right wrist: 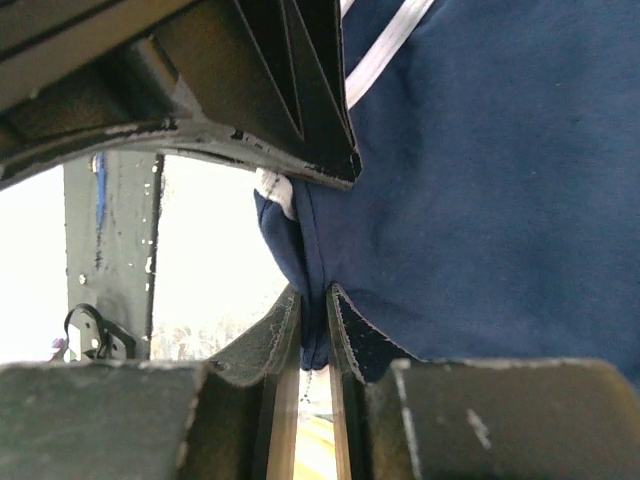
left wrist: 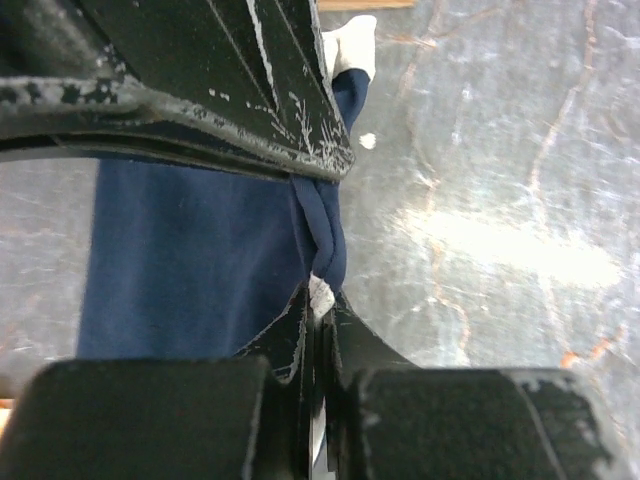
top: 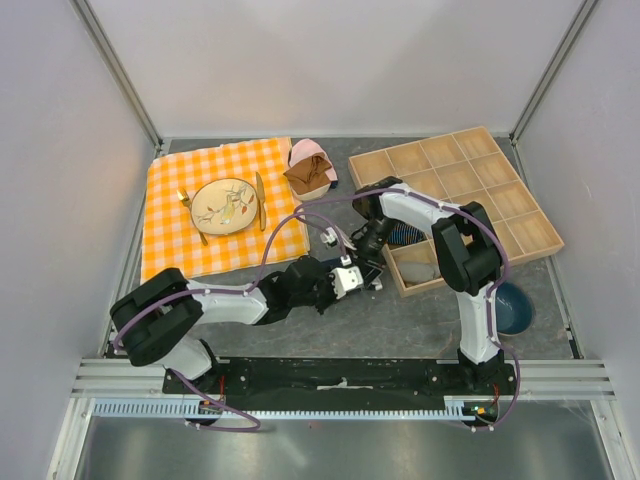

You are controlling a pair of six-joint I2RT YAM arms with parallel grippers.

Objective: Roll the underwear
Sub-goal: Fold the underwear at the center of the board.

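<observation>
The underwear [left wrist: 190,260] is navy-blue cloth with a thin white trim, lying on the grey table. In the left wrist view my left gripper [left wrist: 320,300] is shut on a bunched edge of it, with a bit of white trim between the fingertips. In the right wrist view my right gripper [right wrist: 315,295] is shut on a fold of the same cloth [right wrist: 480,180], which hangs to its right. In the top view the left gripper [top: 350,278] and the right gripper [top: 368,245] meet at the table's middle. The garment is mostly hidden under them.
An orange checked cloth [top: 170,235] at the back left holds a plate [top: 225,205], fork and knife. Pink and brown garments [top: 310,170] lie behind the middle. A wooden compartment tray [top: 500,195] at the right holds a striped dark-blue roll [top: 407,235]. A blue bowl [top: 515,305] sits near the right arm.
</observation>
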